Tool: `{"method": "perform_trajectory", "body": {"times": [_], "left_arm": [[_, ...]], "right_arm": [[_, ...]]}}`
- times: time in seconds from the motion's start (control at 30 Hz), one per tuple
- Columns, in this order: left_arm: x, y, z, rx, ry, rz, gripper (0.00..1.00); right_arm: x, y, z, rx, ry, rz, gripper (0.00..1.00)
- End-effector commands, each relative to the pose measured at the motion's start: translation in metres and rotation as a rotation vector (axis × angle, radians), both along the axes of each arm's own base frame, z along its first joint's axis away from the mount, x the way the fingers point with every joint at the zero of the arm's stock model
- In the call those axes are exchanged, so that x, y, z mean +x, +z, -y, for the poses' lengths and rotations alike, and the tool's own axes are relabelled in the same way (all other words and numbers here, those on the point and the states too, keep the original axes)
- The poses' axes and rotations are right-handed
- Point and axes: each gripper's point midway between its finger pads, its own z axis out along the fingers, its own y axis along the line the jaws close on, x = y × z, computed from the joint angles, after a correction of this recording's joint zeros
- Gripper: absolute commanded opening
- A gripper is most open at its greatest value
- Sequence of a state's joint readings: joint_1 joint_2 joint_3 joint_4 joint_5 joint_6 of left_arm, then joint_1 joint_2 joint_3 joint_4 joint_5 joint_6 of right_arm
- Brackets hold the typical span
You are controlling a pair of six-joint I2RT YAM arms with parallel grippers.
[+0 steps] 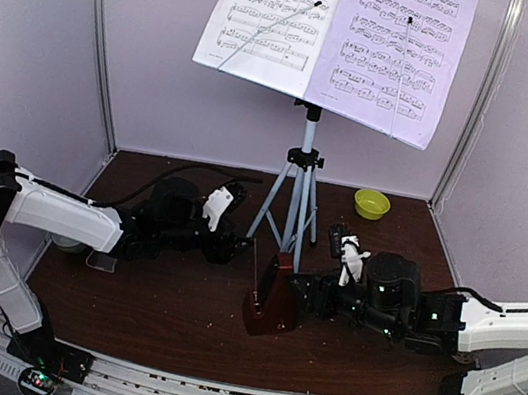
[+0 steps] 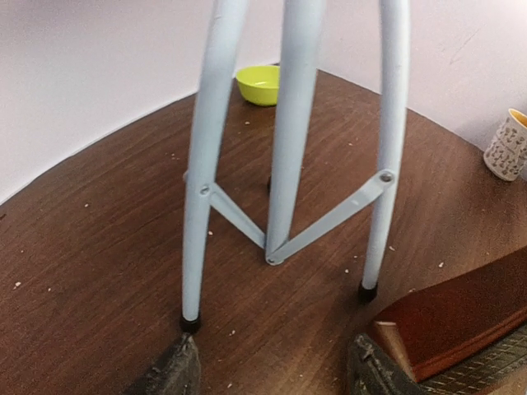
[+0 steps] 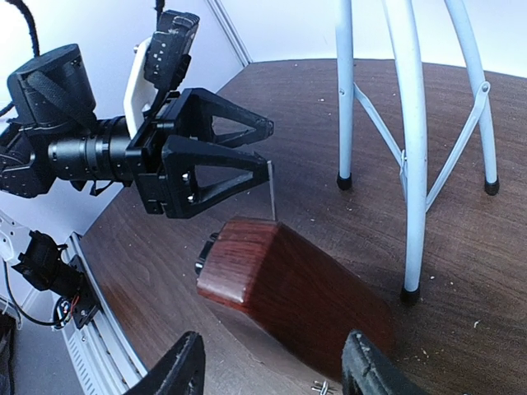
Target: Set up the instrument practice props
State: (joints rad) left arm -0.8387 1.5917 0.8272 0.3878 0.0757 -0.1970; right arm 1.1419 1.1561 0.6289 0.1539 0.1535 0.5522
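A silver tripod stands at the middle of the dark wooden counter. High above its legs it carries two printed sheet-music pages side by side, each crossed by a thin retaining wire. A small yellow-green bowl sits behind the tripod and to its right, near the back wall. A patterned mug with a yellow inside shows at the right edge of the left wrist view, well apart from the tripod. Pale crumbs dot the wood around the tripod's feet.

Just in front of the tripod stands the red-brown metronome, its thin pendulum rod pointing up. The left arm stretches in low from the tripod's left. Its left claw is open, the two black fingers apart and their tips just beside the rod; whether they touch it cannot be told. The right arm reaches in low from the tripod's right. The right claw is open beside the metronome's right side, its fingers not around the body; whether they press the wood cannot be told. The tripod's legs rise just behind both claws and close off the far side.
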Motion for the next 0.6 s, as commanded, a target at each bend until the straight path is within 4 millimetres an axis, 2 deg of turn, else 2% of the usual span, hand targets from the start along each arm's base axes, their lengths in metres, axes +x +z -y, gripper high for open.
{"method": "perform_trajectory", "body": {"times": [0.0, 0.3, 0.57], "left_arm": [[0.021, 0.008, -0.007, -0.032, 0.029, 0.004, 0.62], [0.044, 0.021, -0.048, -0.092, 0.122, -0.008, 0.62], [0.046, 0.027, -0.073, -0.089, 0.166, 0.001, 0.63]], "right_arm": [[0.001, 0.001, 0.006, 0.001, -0.01, 0.007, 0.58], [0.001, 0.003, 0.01, 0.006, -0.015, 0.01, 0.58], [0.002, 0.004, 0.013, 0.011, -0.02, 0.014, 0.59]]}}
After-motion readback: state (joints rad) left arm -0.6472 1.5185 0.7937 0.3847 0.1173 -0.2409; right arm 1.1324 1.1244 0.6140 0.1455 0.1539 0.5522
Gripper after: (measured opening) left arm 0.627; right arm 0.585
